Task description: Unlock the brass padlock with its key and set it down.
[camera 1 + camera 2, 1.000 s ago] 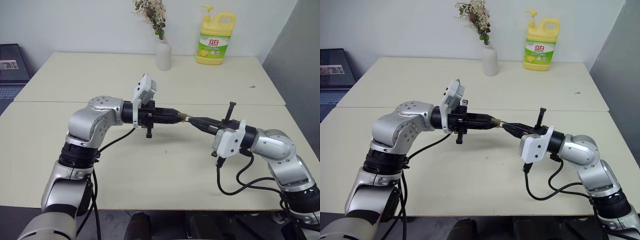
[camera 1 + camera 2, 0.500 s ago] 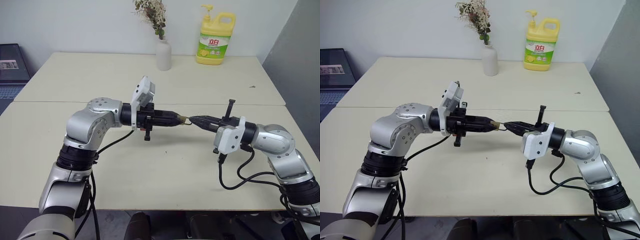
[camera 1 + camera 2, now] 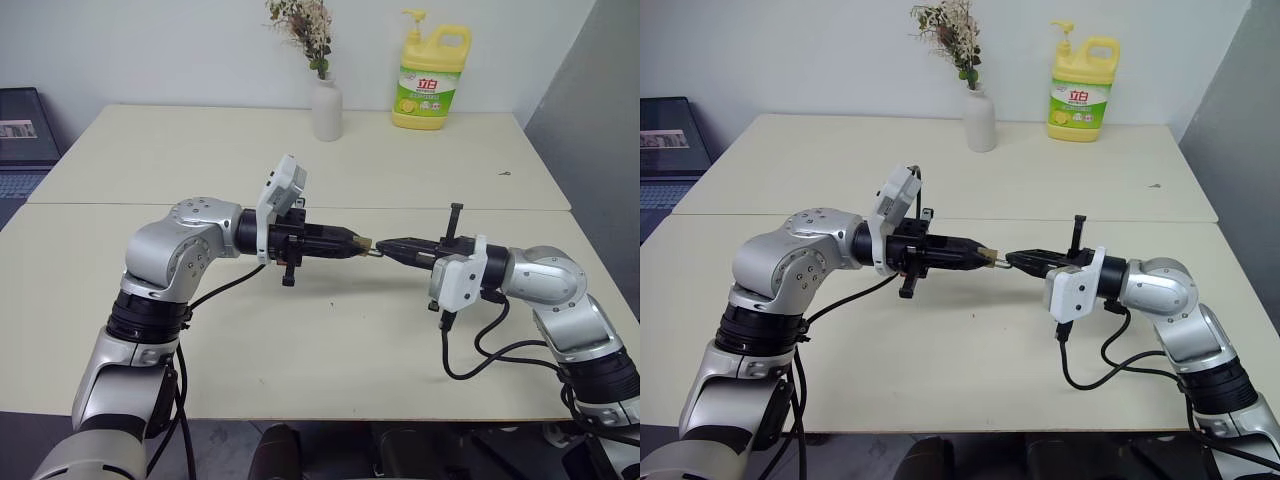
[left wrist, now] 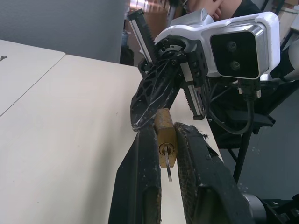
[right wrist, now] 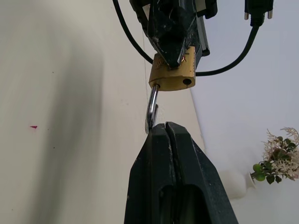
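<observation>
Spanning the middle of the left eye view, the two arms meet tip to tip above the pale beige table (image 3: 330, 340). The left gripper (image 3: 358, 243) reaches in from the left of the frame, the right gripper (image 3: 386, 245) from the right, both roughly level. Between the tips sits the small golden-brass padlock with squarish body and thin silvery shackle (image 3: 368, 244), held off the tabletop. At the upper centre of the frame stand a white ceramic vase with dried flowers (image 3: 326, 108) and, to its right, a yellow detergent bottle with a green label (image 3: 431, 77). A dark laptop (image 3: 25, 135) lies at the left edge.

The right eye view gives the same arrangement, with the lock at frame centre.

The left wrist view shows the left gripper's black fingers (image 4: 140, 186) pinching the brass body from both sides at the lower centre. The thin silvery metal key (image 4: 167, 167) sits in the keyhole, its free end projecting toward the camera. The right arm's white camera housing (image 4: 236, 44) occupies the upper right.

The right wrist view shows the right gripper's fingers (image 5: 159, 154) pressed together at the centre, their tips at the free end of the shackle. The shackle has swung out of the body, one end still seated; a bare hole shows at the other corner of the body. Whether the tips actually grip the shackle cannot be determined.
</observation>
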You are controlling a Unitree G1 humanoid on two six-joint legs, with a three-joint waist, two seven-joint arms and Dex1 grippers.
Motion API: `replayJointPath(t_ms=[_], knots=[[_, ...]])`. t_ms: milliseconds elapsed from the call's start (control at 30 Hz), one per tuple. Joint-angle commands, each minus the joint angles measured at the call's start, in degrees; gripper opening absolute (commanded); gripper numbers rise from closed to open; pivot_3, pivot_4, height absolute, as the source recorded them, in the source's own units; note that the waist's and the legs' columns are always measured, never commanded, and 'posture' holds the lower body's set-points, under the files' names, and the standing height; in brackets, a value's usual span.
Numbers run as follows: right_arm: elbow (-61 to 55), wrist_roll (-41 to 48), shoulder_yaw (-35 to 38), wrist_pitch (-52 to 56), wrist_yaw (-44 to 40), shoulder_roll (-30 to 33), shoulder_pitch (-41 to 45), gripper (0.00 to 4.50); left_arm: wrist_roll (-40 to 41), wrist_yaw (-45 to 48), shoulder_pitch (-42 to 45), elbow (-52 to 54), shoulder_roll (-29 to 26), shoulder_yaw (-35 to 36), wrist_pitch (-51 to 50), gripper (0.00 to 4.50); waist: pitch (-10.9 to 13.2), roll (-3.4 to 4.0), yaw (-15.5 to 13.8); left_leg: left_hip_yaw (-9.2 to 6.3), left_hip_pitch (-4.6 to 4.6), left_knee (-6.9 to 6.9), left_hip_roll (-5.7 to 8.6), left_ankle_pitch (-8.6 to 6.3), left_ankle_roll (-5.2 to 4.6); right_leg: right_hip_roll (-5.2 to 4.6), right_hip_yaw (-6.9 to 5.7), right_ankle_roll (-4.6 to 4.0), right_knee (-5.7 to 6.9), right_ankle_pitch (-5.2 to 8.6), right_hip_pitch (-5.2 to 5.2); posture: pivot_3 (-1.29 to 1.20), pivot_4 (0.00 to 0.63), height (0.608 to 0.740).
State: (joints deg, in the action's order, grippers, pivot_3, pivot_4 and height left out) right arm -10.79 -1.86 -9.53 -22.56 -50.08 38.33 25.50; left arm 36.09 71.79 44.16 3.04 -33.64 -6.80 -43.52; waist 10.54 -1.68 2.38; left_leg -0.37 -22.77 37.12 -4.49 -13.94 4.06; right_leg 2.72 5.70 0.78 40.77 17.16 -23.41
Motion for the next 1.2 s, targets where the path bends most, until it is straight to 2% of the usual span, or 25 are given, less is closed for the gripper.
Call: replayJointPath(t_ms=[33, 533, 667, 767, 900, 1000, 1200], knots=[[-1.47, 1.73, 0.33, -0.48, -0.68, 0.48, 0.08, 0.0, 1.35, -0.25, 0.6, 1.86, -0.19, 1.8, 0.06, 0.17, 0.0, 0.0, 0.0, 0.0, 0.0, 0.0, 0.0, 0.0, 0.0, 0.0, 0.0, 0.0, 0.0, 0.0, 0.0, 0.0, 0.15, 0.74], [-2.99, 1.71, 0.36, 1.13, -1.16, 0.88, -1.45, 0.0, 1.59, -0.62, 0.77, 1.83, 0.03, 1.71, -0.06, 0.17, 0.0, 0.0, 0.01, -0.01, 0.0, 0.0, 0.0, 0.0, 0.0, 0.0, 0.0, 0.0, 0.0, 0.0, 0.0, 0.0, 0.15, 0.74], [-3.5, 2.85, 1.89, 6.73, -2.63, 3.84, -3.83, 0.0, 1.19, -1.41, 0.35, 1.62, -0.09, 1.8, 0.0, 0.17, 0.0, 0.0, -0.17, -0.01, -0.01, 0.0, 0.0, 0.0, 0.0, 0.0, 0.0, 0.0, -0.01, 0.0, 0.0, 0.0, 0.15, 0.74], [-6.47, 7.3, 5.27, 15.25, -2.38, 5.78, -6.67, 0.0, 1.02, -2.76, -1.12, 2.08, -0.2, 2.01, -0.24, 0.17, 0.0, 0.0, -0.38, 0.0, -0.01, 0.0, 0.0, 0.0, 0.0, 0.0, 0.0, 0.0, -0.02, 0.0, 0.0, 0.0, 0.15, 0.74], [-13.3, 13.85, 8.17, 26.23, -3.5, 8.09, -9.32, 0.88, 0.9, -4.37, -3.06, 2.83, -0.17, 1.99, -0.63, 0.17, 0.0, 0.0, -0.26, -0.02, 0.01, -0.01, -0.01, 0.0, 0.0, 0.01, 0.01, -0.01, 0.0, 0.01, 0.0, 0.0, 0.15, 0.74], [-19.96, 19.47, 9.92, 35.6, -4.0, 10.27, -11.91, 2.02, -0.11, -6.62, -5.02, 2.95, 0.14, 1.74, -0.53, 0.17, 0.0, 0.0, -0.35, -0.08, 0.0, -0.01, -0.01, 0.0, 0.0, 0.01, -0.04, 0.09, 0.0, 0.07, 0.01, 0.0, 0.15, 0.74], [-28.18, 25.87, 9.83, 46.91, -3.1, 11.82, -13.15, 4.14, -1.97, -9.38, -8.85, 3.54, 0.59, 0.24, 0.37, 0.17, 0.0, 0.0, -0.35, -0.12, -0.02, 0.01, 0.0, 0.0, 0.0, 0.01, -0.06, 0.24, 0.0, 0.15, 0.01, 0.0, 0.15, 0.74]])
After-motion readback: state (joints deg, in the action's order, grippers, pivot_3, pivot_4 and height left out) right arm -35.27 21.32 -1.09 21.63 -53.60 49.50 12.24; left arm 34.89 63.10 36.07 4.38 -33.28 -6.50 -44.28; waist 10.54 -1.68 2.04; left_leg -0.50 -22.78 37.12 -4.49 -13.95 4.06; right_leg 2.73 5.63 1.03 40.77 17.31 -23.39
